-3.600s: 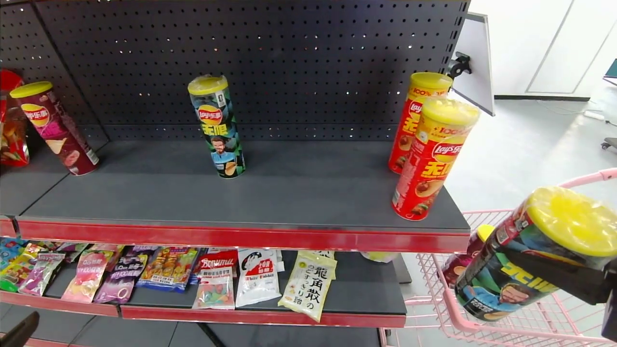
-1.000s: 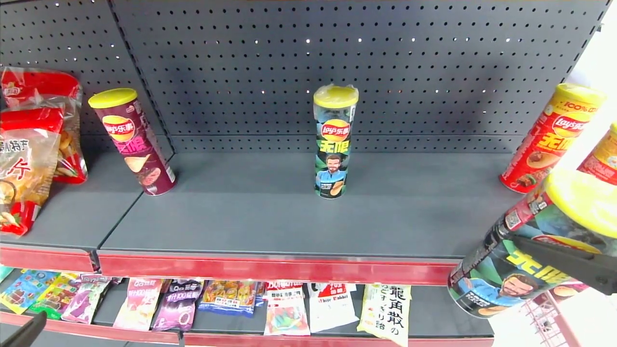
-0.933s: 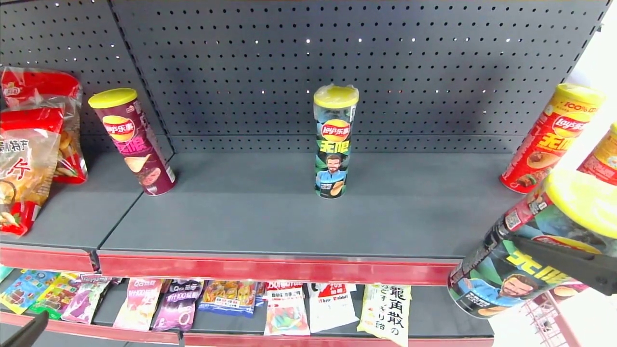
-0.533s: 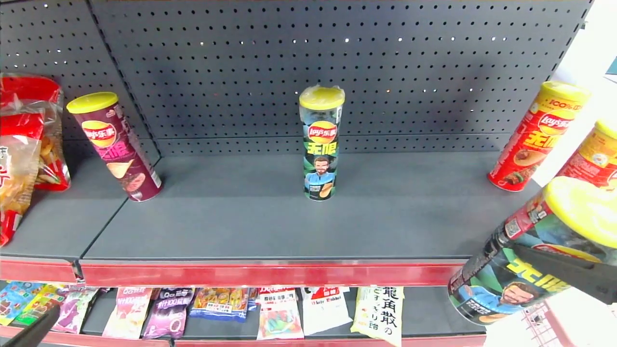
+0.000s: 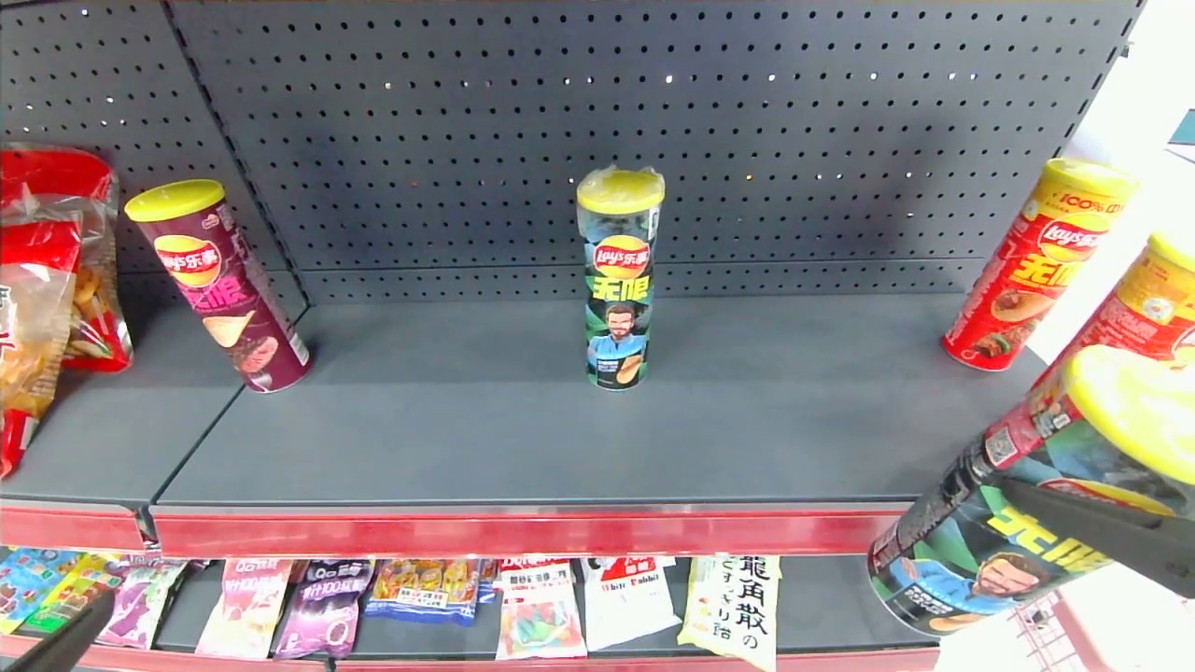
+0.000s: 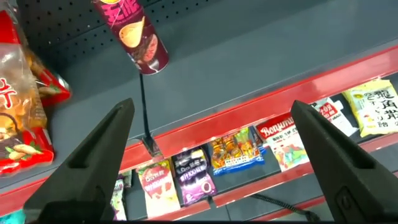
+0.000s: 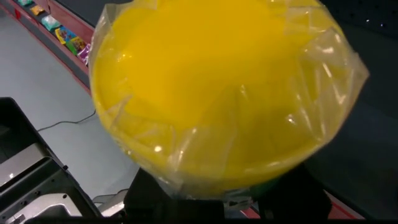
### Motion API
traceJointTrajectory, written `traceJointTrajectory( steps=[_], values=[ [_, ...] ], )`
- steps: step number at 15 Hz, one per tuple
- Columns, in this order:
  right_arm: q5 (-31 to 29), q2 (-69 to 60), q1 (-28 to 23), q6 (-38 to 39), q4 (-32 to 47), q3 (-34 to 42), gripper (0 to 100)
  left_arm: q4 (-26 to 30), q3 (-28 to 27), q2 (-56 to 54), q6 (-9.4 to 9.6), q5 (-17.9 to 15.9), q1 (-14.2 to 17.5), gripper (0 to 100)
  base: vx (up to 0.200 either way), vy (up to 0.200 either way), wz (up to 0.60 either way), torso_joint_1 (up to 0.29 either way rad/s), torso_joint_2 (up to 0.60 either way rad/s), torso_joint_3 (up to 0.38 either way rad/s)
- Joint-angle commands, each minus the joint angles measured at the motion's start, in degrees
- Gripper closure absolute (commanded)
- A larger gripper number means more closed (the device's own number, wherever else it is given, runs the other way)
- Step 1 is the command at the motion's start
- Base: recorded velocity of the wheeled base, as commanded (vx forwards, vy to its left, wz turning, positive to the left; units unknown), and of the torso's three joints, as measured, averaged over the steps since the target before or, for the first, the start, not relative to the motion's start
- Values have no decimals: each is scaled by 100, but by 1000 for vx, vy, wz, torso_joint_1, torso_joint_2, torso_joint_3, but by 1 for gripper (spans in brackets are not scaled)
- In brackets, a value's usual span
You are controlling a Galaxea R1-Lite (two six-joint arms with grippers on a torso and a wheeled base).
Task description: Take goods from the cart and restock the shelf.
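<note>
At the far left of the upper shelf (image 5: 485, 448), red snack bags (image 5: 42, 271) stand against the dark pegboard (image 5: 467, 121). Below them, at the lower corner of the head view, sits the left gripper (image 6: 211, 106). Its jaws are spread wide with nothing between them, and the wrist view looks through the gap at the shelf's red front edge.

Next along is a maroon can (image 5: 222, 287) with a yellow lid. It stands on its base close to the seam between two shelf panels. Well apart from it, near the middle of the shelf and toward the back, a green-and-black can (image 5: 618, 285) stands upright (its lid is yellow too). Under the red edge, flat packets (image 5: 541, 607) lie in a row on the lower shelf (image 5: 822, 597).

Toward the right end, two red cans (image 5: 1036, 271) stand one before the other near the shelf's corner. In front of them, off the shelf and with only its base lower than the shelf's edge, is the held can (image 5: 952, 560), which has the same green-and-black print as the middle one. The can is tilted, with its yellow lid (image 7: 217, 93) up and toward the camera and its base pointing down toward the shelf front. The right gripper (image 5: 1046, 513) has its jaws closed on the can's body, and one dark finger (image 5: 1111, 537) lies across the label. A bit of the pink cart (image 5: 1050, 627) shows beneath the can.
</note>
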Motion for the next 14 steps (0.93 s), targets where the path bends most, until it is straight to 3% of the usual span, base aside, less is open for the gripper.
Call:
traceJointTrajectory(
  steps=[1,4,7,10,12,14],
  values=[
    [-1,-63,-2,29,-12,5,100,-4,19,-6,1,-1,2,0,200,0,0,-12,2,2],
    [-10,-80,-28,240,32,48,100,-22,-201,108,1,-72,-24,0,67,0,0,-1,-2,4],
    [8,-318,-2,231,49,303,100,-13,-289,170,1,-652,-33,0,0,0,0,0,0,0],
    [-1,-432,7,196,32,259,100,-4,-333,434,-8,-1003,-86,0,0,0,0,0,0,0],
    [8,-502,24,196,49,286,100,-31,-474,838,-113,-1495,-218,0,0,0,0,0,0,0],
    [-18,-564,16,205,58,312,100,-31,-825,1383,-438,-1961,-464,0,0,0,0,0,0,0]
  ],
)
